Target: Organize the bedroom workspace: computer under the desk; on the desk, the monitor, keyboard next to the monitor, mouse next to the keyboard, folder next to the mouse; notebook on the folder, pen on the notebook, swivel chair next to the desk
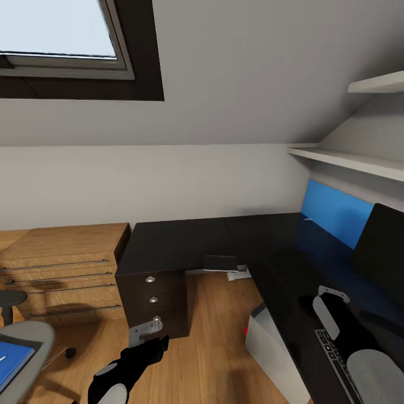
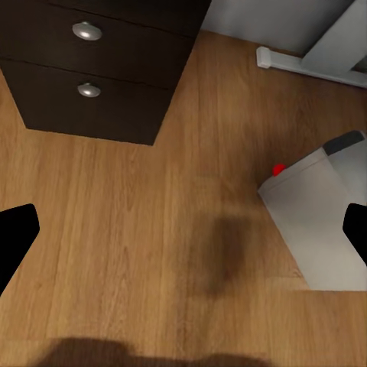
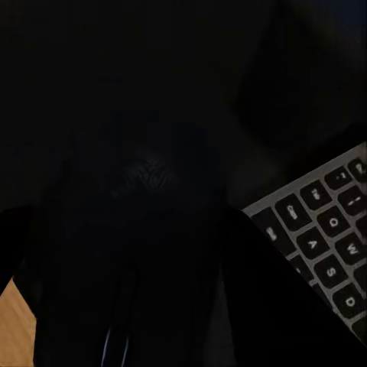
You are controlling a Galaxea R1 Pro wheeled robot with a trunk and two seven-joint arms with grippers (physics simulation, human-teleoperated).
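at the lower right of the head view, the right gripper (image 1: 330,296) hangs over the black desk (image 1: 185,241), close above the near end of the keyboard (image 1: 335,359). the right wrist view is almost all dark; a rounded black shape, probably the mouse (image 3: 145,252), sits just beside the keyboard's grey edge, so i cannot tell how that gripper's jaws stand. the mouse looks light, hard and smooth, so a pinch across its narrow sides would likely hold best; its gloss could let it slip. the keyboard is flat, stiff and slim, with matte black keys. the monitor (image 1: 381,252) stands at the right edge, in front of a blue panel (image 1: 336,212). at the bottom centre the left gripper (image 1: 150,335) hovers over the wood floor (image 2: 153,229) with jaws spread wide and empty, near the drawers (image 1: 152,300) with round silver knobs. the grey chair (image 1: 22,342) at the lower left carries a flat blue folder (image 1: 10,359).
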